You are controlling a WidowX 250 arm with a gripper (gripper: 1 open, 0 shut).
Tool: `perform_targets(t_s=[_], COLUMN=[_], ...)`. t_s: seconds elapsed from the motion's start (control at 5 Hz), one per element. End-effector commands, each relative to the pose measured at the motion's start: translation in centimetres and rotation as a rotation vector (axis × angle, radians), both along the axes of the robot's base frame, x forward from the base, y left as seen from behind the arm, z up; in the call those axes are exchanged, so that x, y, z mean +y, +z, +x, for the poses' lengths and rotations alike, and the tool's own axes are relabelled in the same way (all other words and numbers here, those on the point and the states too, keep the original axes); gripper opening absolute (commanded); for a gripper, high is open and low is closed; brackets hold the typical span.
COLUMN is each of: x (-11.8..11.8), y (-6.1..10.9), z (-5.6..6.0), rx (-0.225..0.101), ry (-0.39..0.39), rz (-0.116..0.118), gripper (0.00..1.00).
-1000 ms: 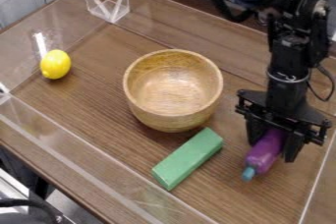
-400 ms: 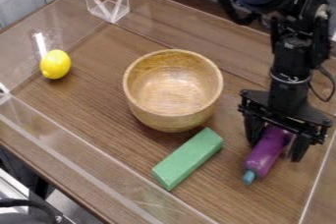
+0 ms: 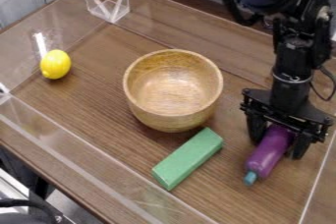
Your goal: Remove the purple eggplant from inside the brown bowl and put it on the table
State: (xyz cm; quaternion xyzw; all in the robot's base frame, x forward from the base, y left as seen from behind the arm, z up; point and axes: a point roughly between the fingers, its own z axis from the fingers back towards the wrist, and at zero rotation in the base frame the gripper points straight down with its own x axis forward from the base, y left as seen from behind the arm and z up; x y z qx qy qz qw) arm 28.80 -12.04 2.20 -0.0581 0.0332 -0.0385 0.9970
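One purple eggplant [image 3: 266, 157] lies on the dark wood-grain table [image 3: 92, 130], near the table's right edge in this view and towards the near right corner, its blue-teal stem cap pointing to the near edge. The black claw [image 3: 281, 133] of a single robot arm [image 3: 297, 61] is over the eggplant's far end, its fingers spread to either side and, it seems, no longer pinching it; whether a finger brushes the skin cannot be told. One round light-brown wooden bowl [image 3: 175, 87] sits around the middle of the table, with nothing visible inside. The eggplant is outside it, well to the right. So the task looks all but complete: the eggplant is out of the bowl and on the table, and the grip appears to be released. What is left, by judgement, is only for the arm to lift away without catching or rolling the eggplant. Counting the rest: one green rectangular block [image 3: 190, 158] lies between the bowl and the near edge, slanted, apart from the eggplant; one yellow lemon [image 3: 55, 64] is near the left edge; and one clear angular plastic piece [image 3: 106, 3] stands near the far left corner.
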Motion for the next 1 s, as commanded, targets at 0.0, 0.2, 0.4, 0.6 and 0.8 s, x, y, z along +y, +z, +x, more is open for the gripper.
perform_targets(t_s=[0.0, 0.2, 0.4, 0.6, 0.8], x=[0.07, 0.17, 0.25, 0.34, 0.42], y=[1.08, 0.89, 0.61, 0.43, 0.31], z=[1.27, 1.42, 1.46, 1.48, 1.47], rx=[-0.048, -0.047, -0.045, -0.042, -0.039], ry=[0.009, 0.011, 0.011, 0.011, 0.011], rz=[-0.013, -0.011, -0.006, -0.002, 0.003], gripper=[1.0, 1.0, 1.0, 1.0, 1.0])
